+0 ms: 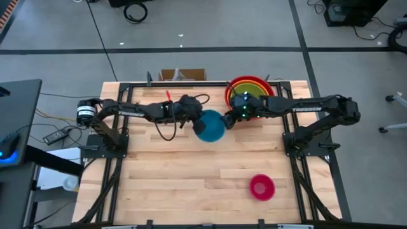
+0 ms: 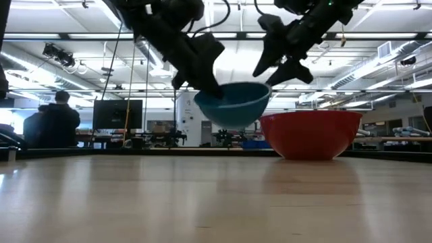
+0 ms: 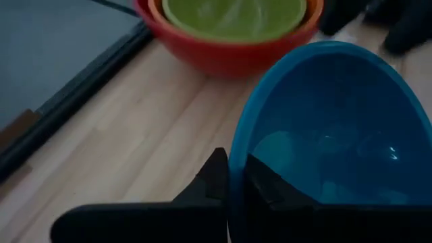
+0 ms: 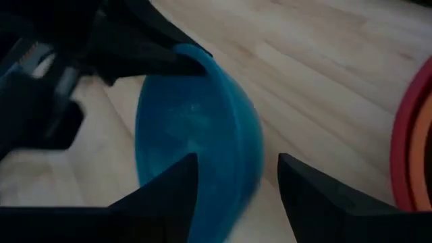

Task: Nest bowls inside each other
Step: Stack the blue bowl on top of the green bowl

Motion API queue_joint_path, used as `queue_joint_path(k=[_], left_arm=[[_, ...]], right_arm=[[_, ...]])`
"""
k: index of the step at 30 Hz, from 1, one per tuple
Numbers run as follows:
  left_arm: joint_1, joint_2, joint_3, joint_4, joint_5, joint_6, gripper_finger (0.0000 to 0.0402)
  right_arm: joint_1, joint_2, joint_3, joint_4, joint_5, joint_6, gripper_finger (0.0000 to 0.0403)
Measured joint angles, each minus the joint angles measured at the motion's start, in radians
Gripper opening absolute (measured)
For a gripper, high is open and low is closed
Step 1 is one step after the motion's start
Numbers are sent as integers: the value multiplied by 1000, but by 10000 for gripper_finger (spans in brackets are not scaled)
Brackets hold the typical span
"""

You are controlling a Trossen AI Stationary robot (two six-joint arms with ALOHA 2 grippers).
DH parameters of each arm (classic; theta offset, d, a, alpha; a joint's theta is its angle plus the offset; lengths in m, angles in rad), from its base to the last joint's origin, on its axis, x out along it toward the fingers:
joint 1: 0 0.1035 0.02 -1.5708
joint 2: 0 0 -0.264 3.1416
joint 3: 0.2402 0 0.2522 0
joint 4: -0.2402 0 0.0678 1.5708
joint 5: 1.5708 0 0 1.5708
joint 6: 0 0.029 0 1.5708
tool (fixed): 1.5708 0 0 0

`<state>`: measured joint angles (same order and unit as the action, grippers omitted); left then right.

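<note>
A blue bowl [image 1: 211, 126] hangs above the table's middle, and my left gripper [image 1: 194, 121] is shut on its left rim. In the low view the blue bowl [image 2: 233, 104] is clear of the wood, just left of a stack of bowls. That stack [image 1: 249, 92] stands at the far right: a green bowl in an orange one in a red one [image 2: 310, 133]. My right gripper [image 1: 233, 117] is open close to the blue bowl's right side; its fingers [image 4: 169, 192] straddle the bowl's wall [image 4: 216, 135] and do not visibly touch it. A small pink bowl [image 1: 262, 187] rests on its base near the front right. My left gripper pinches the blue bowl's rim [image 3: 235, 162] on the side toward the table's left edge, one finger outside the wall [image 3: 214, 181] and one inside [image 3: 264, 187]. The fingers come from the left, slanting down. The bowl is lifted clear of the table, mouth up and slightly tilted.
A small cardboard box [image 1: 182, 75] sits at the table's far edge. Black cables [image 1: 166, 127] loop along the left arm. Bare wood [image 1: 178, 178] spreads across the near half, left of the pink bowl. A person [image 2: 54, 121] sits in the room behind.
</note>
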<state>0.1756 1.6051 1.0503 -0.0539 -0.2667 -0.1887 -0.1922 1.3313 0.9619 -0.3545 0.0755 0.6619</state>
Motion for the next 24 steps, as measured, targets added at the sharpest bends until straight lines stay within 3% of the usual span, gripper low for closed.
queue_joint_path(k=[4, 8, 11, 14, 18, 24], left_arm=[[14, 0, 60, -12, 0, 2, 15], [14, 0, 137, -57, -4, 2, 19], [13, 0, 179, -105, 0, -5, 34], [13, 0, 214, -147, 7, -25, 59], [18, -2, 221, -178, 36, -85, 100], [26, 0, 214, -256, 16, -148, 150]], right_arm=[[2, 41, 0, -8, 73, 23, 206], [-6, 77, 2, 10, 79, 43, 190], [-9, 90, 2, 11, 56, 46, 132], [-21, 86, 1, 4, 62, 41, 40], [-67, 55, 1, -60, 59, 22, 35], [-244, -32, 0, -270, 133, 13, 35]])
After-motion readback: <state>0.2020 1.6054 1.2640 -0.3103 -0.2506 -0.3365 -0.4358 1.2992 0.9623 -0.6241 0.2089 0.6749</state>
